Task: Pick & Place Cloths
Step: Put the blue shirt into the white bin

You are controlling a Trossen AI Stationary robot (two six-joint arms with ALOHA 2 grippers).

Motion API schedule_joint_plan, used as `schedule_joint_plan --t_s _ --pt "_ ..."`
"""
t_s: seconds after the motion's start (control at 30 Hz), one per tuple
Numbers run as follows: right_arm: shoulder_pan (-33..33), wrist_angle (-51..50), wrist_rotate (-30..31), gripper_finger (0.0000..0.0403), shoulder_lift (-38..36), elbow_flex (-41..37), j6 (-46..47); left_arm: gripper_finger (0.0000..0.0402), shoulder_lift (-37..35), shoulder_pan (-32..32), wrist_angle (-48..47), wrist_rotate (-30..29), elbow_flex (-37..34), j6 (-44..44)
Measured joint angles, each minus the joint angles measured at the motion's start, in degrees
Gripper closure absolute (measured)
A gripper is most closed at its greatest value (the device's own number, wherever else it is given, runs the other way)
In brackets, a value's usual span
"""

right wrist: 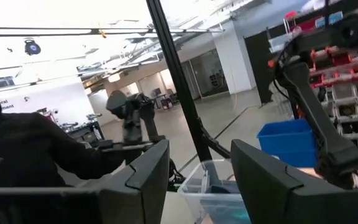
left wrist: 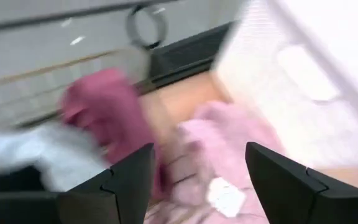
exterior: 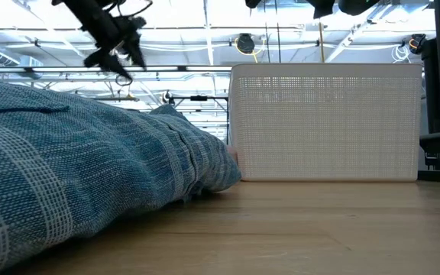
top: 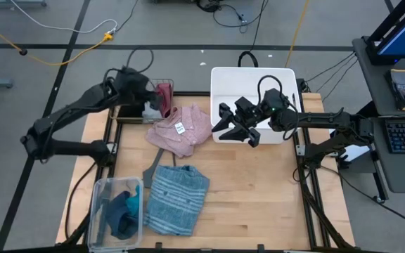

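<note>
At the far left of the bench (top: 259, 190), left claw (top: 162, 100) hangs over the maroon cloth (top: 164, 93), fingers (left wrist: 126, 180) spread apart with nothing between them; the wrist view shows maroon cloth and pink shirt (top: 181, 130) below the gap. Maroon cloth drapes at the edge of a small wire bin (top: 136, 111) that also holds a grey piece (top: 150, 110). Pink shirt lies just beside that bin, crumpled, white tag (top: 180, 128) facing up. Right claw (top: 236, 130) is raised above the near edge of the white basket (top: 220, 81), fingers (right wrist: 148, 171) parted, empty. Near the front of the bench, blue striped cloth (top: 178, 200) lies flat, touching a thin grey hanger (top: 152, 169) that sticks out between it and the pink shirt. Front-left, a clear tub (top: 100, 193) holds teal pieces (top: 121, 211). Low view: striped cloth fills the left, basket stands upright behind it. A person in a dark sleeve (right wrist: 48, 152) shows in the right wrist view.
</note>
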Motion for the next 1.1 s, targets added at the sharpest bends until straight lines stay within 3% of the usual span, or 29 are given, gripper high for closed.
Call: schedule_joint_plan --t_s 0.17,0.43,0.77,1.1 --pt "0.0 1.7 -0.7 0.0239 -0.7 0.0 -1.0 0.0147 0.0 -7.1 8.4 3.0 0.0 5.2" --pt "1.4 0.1 -1.2 0.0239 -6.6 0.0 -10.9 0.0147 0.0 -17.1 15.6 4.3 0.0 10.4" --pt "6.5 -26.0 7.7 0.0239 -17.0 0.0 -24.1 0.0147 0.0 -33.1 22.5 3.9 0.0 6.9" --pt "14.0 -44.3 18.0 0.0239 -24.9 0.0 -28.5 0.0147 2.4 -49.7 27.4 -14.9 0.0 2.1"
